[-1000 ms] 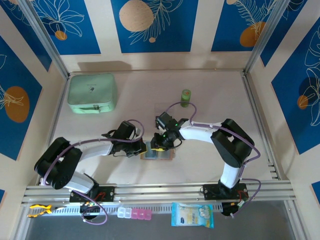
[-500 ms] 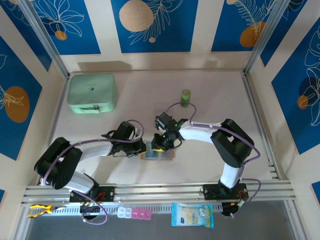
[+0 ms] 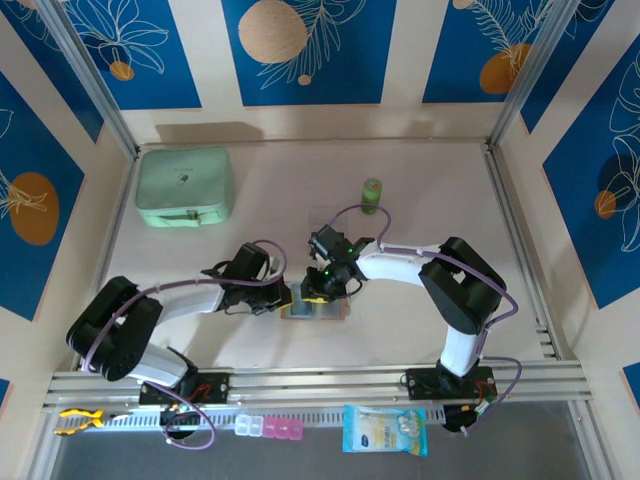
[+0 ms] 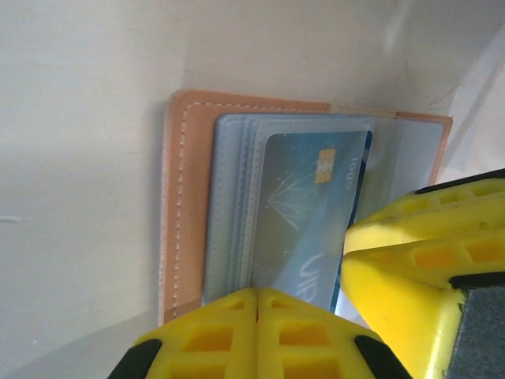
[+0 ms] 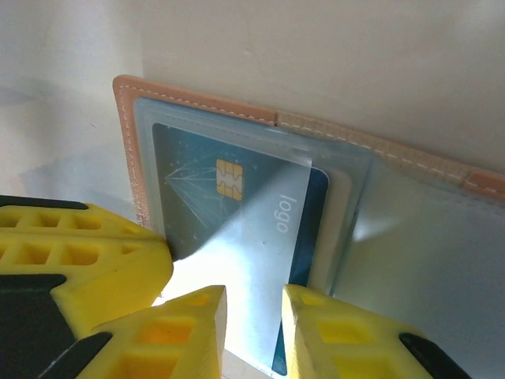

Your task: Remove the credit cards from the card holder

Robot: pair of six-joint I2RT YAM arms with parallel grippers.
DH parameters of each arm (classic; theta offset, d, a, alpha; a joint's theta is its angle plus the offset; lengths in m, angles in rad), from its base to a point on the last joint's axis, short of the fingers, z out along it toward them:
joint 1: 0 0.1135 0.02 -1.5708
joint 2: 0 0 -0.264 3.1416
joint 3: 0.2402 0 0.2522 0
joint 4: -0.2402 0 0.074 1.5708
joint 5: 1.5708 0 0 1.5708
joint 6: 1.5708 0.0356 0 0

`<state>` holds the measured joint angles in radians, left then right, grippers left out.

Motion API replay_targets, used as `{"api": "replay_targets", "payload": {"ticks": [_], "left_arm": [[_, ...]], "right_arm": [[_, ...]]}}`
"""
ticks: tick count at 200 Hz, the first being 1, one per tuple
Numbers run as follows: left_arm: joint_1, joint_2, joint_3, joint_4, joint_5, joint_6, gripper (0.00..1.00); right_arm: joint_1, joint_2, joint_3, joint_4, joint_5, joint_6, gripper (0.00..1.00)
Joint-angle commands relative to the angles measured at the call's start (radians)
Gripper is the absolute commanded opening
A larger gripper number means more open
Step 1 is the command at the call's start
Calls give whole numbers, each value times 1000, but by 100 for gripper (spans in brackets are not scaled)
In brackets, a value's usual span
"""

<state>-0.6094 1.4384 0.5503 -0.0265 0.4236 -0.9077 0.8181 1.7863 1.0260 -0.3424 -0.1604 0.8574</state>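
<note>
Top external: pale table [image 3: 420,180], blue-patterned walls [image 3: 300,50]

Bright even light; glare on credit card [image 5: 237,213]; foreground blurred.

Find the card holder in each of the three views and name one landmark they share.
Top external: card holder, low centre, on the table.
Left wrist: centre, lying open, tan edge at left.
Right wrist: upper half, tan edge along top.
Shared landmark: the blue chip card in its pocket, in both wrist views.

White-and-black arms [image 3: 400,266], purple cables [image 3: 350,207], yellow claw fingers [image 5: 339,339].
</note>
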Motion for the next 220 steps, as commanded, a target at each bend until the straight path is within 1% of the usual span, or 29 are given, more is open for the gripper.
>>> {"api": "replay_targets", "payload": {"ticks": [1,34,65,142,187,220], "left_arm": [[20,-14,-9,-49,-23,27,4],[32,27,-12,-45,-9,39,3],[34,34,-19,-37,6,39,3],[34,9,-2,-61,2,37,3],[35,8,17,-67,14,39,2],[34,-13,26,-66,20,38,2]], "right_arm": [[6,15,18,-50,14,-3,27],[6,6,28,-76,28,-16,31],[4,6,28,-84,35,-24,31],[-2,-29,23,-110,56,-40,31],[-4,-69,10,-57,21,-23,30],[-8,-58,-2,-12,-18,-5,30]]}}
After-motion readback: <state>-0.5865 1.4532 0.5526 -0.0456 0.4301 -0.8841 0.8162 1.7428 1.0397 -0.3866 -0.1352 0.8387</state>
